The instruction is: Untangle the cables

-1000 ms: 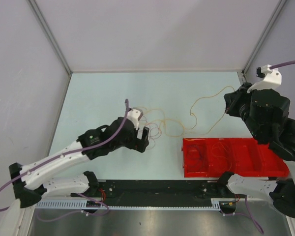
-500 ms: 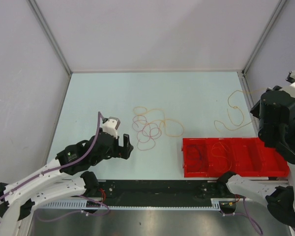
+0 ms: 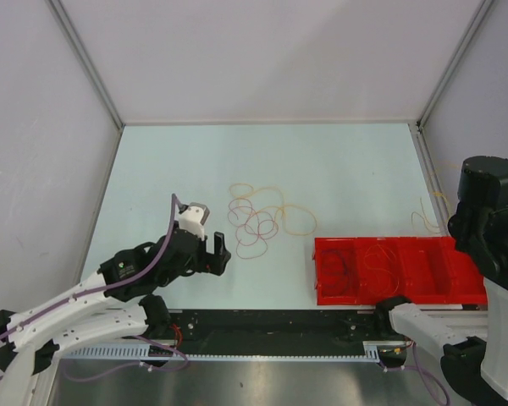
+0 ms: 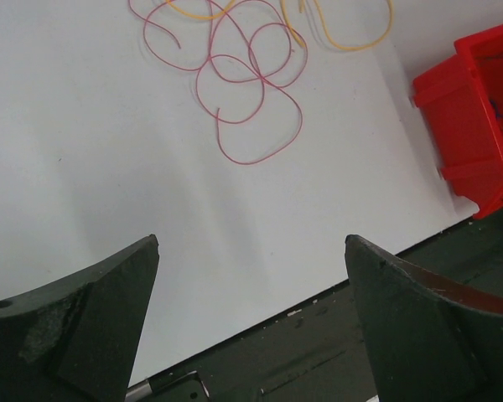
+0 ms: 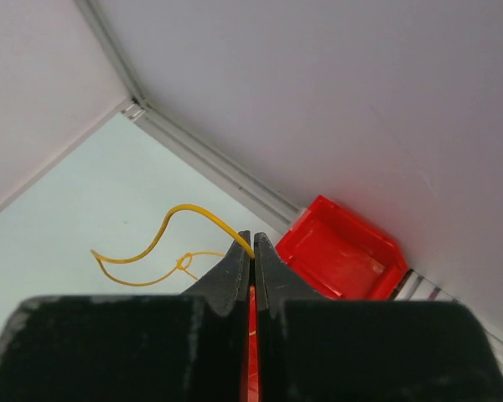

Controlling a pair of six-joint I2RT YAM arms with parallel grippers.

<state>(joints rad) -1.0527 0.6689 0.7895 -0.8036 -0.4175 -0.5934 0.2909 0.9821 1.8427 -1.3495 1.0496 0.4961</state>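
cables lie on the table, left of the bin.

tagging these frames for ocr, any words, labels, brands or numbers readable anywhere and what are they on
None: no text can be read in any view. The red tray, the left gripper, the right gripper and the yellow cable it pinches show no lettering. The white toothed strip along the near rail has no legible marks; anything there is too small to tell.
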